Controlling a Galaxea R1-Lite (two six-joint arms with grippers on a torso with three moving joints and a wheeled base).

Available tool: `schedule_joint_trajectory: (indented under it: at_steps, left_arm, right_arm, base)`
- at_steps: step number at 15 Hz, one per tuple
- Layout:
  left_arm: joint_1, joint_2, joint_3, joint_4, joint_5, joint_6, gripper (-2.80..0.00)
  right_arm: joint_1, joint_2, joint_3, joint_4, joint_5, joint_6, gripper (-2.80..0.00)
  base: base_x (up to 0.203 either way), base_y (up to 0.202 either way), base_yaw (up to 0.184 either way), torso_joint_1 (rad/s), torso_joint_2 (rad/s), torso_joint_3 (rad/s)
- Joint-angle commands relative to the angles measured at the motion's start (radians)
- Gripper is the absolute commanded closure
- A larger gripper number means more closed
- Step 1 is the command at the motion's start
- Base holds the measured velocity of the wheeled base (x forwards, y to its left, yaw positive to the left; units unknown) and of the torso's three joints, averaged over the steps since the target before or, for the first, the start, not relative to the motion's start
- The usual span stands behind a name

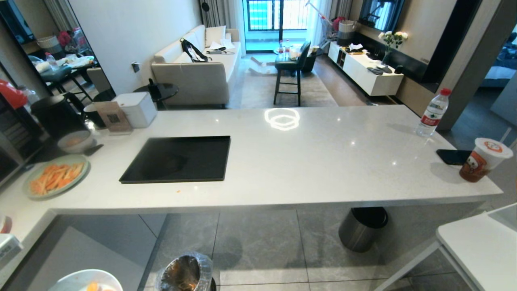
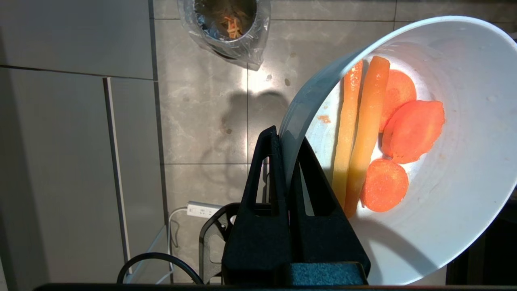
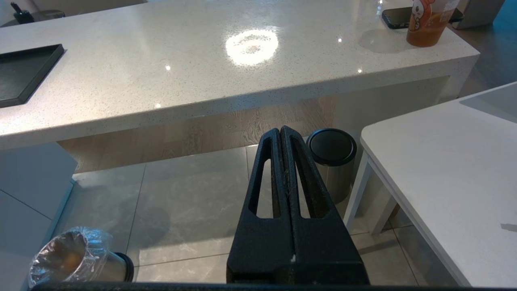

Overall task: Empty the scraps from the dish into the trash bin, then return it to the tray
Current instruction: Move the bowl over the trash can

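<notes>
- the left hand (image 2: 288, 139) is clamped on the rim of the dish (image 2: 464, 161), held over the floor near the trash bin (image 2: 224, 24)
- the scraps (image 2: 379, 133) lie inside; emptying is the step in hand
- next likely calls for carrying the dish over the bin, then tipping
- the tray (image 1: 177, 159) waits on the bench (image 1: 323, 161)
- the right hand (image 3: 282, 135) is parked, fingers together
- no writing is legible

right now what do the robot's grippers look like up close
Both look alike: the left gripper and the right gripper each have two matte black, rough-textured fingers, tapered to rounded tips, each with a long slot cut through it. They widen into a blocky black base. No markings or cables on them show.
</notes>
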Motion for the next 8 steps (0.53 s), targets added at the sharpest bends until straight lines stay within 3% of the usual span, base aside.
schedule_joint_trajectory:
  at_steps: [1,6,8]
  left_arm:
    - [0.001,0.003,0.001,0.003,0.0,0.0,0.0]
    - [0.009,-0.002,0.007,0.004,-0.002,0.002,0.0]
    - [0.009,-0.004,0.015,0.004,-0.002,0.0,0.0]
  right_arm:
    - [0.0,0.001,0.0,0.0,0.0,0.0,0.0]
    - [0.0,0.001,0.0,0.0,0.0,0.0,0.0]
    - [0.0,0.001,0.0,0.0,0.0,0.0,0.0]
  base:
    - [0.0,0.0,0.0,0.0,0.0,0.0]
    - [0.0,0.0,0.0,0.0,0.0,0.0]
    - [0.0,0.0,0.0,-0.128,0.29,0.152]
